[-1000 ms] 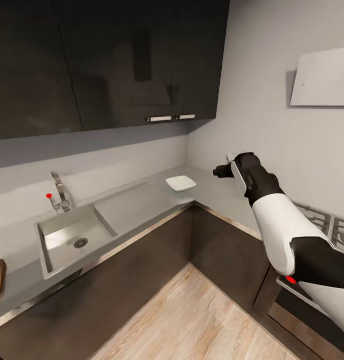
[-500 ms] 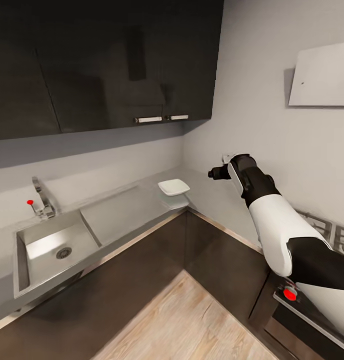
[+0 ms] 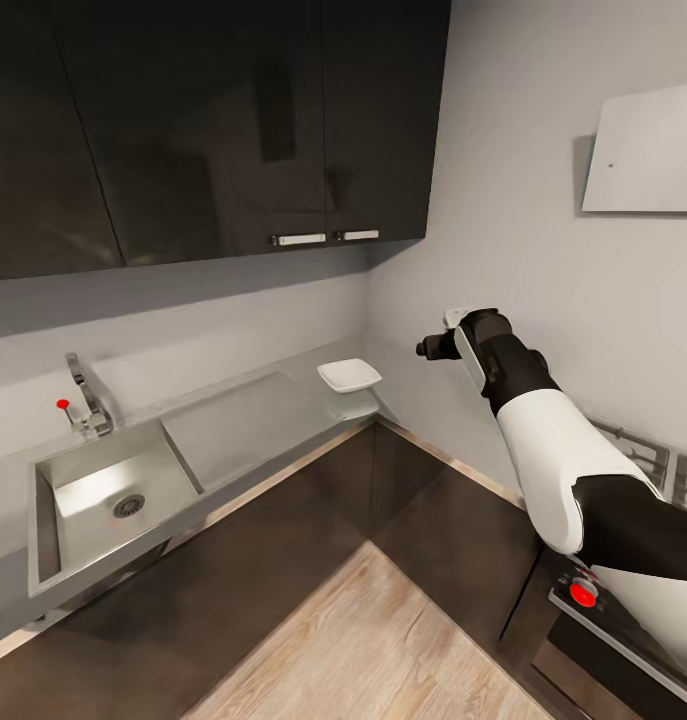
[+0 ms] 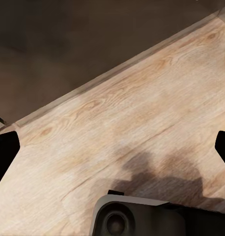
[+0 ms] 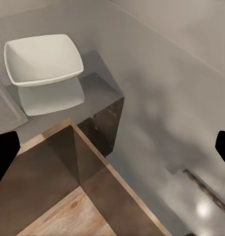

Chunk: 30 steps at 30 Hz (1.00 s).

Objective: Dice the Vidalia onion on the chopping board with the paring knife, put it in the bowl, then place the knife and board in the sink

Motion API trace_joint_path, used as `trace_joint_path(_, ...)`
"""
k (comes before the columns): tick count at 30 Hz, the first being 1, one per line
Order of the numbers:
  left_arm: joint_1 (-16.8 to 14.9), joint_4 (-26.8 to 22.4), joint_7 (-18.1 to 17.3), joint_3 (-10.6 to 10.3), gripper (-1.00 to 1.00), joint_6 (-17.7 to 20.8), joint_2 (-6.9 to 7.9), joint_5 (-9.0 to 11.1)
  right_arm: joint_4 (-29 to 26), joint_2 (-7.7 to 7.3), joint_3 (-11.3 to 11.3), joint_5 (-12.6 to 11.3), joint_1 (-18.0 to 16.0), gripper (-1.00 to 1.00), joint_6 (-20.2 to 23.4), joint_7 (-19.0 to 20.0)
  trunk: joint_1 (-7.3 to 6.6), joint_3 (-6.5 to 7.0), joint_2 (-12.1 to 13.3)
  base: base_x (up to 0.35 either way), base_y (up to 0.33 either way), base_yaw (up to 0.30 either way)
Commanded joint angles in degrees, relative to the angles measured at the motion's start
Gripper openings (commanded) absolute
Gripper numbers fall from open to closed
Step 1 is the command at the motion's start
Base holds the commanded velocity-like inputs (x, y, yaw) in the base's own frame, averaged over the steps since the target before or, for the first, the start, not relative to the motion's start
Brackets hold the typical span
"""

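The grey steel sink [image 3: 88,500] with its round drain lies at the left of the head view, the chrome tap [image 3: 86,398] behind it. No onion shows in the visible part of the basin. The white square bowl [image 3: 349,375] [image 5: 41,59] stands on the grey countertop [image 5: 156,123] near the inner corner. My right gripper [image 3: 430,347] [image 5: 112,152] hovers open above the counter to the right of the bowl, fingertips [image 5: 4,150] wide apart. My left gripper [image 4: 112,152] is open over the wooden floor. The Vidalia onion, chopping board and paring knife are out of view.
A flat drainboard [image 3: 248,420] runs between sink and bowl. Dark wall cabinets [image 3: 213,120] hang above the counter. A stove [image 3: 663,460] sits at the right under a white hood [image 3: 648,155]. Wooden floor [image 3: 383,640] fills the corner between the cabinet fronts.
The camera has turned to the right: sink and bowl slid left in the picture and the board's corner left the left edge. My right arm holds much the same pose.
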Motion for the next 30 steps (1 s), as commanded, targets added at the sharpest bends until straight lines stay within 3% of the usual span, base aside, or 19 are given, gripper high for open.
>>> trace_joint_path(1,0.0,-0.1,0.1,-0.1,1.0,-0.1,0.0,0.3,0.1,-0.01,0.1,0.4,0.0,1.0,0.3,0.1,0.05,-0.12,-0.1,0.127,-0.139,0.181)
trace_joint_path(21,0.0,-0.1,0.1,-0.1,1.0,-0.1,0.0,0.3,0.8,-0.54,0.0,0.5,0.0,1.0,-0.2,0.1,0.05,-0.48,-0.1,0.209,-0.211,0.236)
trace_joint_path(30,0.0,-0.2,0.1,-0.1,1.0,-0.1,0.0,0.2,0.8,-0.51,0.0,0.5,0.0,1.0,-0.5,0.0,0.05,-0.51,-0.1,0.202,-0.075,0.047)
